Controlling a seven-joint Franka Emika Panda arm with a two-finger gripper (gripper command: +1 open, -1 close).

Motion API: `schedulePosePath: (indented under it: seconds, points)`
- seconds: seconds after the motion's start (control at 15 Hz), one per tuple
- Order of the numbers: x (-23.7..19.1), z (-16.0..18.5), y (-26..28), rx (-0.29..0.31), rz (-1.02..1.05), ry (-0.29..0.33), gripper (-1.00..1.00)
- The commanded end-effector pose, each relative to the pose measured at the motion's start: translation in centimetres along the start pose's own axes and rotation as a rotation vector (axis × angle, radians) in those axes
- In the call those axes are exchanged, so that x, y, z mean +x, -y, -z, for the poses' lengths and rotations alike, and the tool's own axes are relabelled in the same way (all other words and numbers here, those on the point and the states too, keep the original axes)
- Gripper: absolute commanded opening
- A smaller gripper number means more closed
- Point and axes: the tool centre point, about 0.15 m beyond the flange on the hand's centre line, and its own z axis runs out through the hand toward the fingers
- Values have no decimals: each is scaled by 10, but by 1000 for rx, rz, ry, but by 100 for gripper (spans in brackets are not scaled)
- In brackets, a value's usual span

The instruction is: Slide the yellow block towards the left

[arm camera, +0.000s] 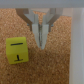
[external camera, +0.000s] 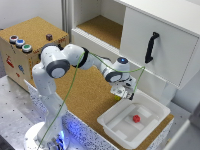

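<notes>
The yellow block (arm camera: 16, 51) is a small yellow-green cube lying on the cork surface; in the exterior view the yellow block (external camera: 118, 98) peeks out just under the wrist, by the white tray's corner. My gripper (arm camera: 41, 44) stands right beside the cube, its fingers (arm camera: 34, 26) brought together to a point with nothing between them. In the exterior view the gripper (external camera: 123, 94) points down at the cork board, close to the tray's rim.
A white tray (external camera: 150, 107) holding a small red block (external camera: 136, 118) sits at the exterior view's right. Behind stands a white cabinet with a black handle (external camera: 151, 47). A cork box with buttons (external camera: 20, 42) is at the left. The tray wall (arm camera: 78, 50) shows in the wrist view.
</notes>
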Motion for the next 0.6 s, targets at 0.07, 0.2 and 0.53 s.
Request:
schedulePosePath:
  seconds: [0.07,0.2,0.53]
  points:
    - [2,-18,12,87,10,17,-100]
    - [-3,-11,22,107,-4,0,-100]
    - [-14,-6,49,125,-44,9,-100]
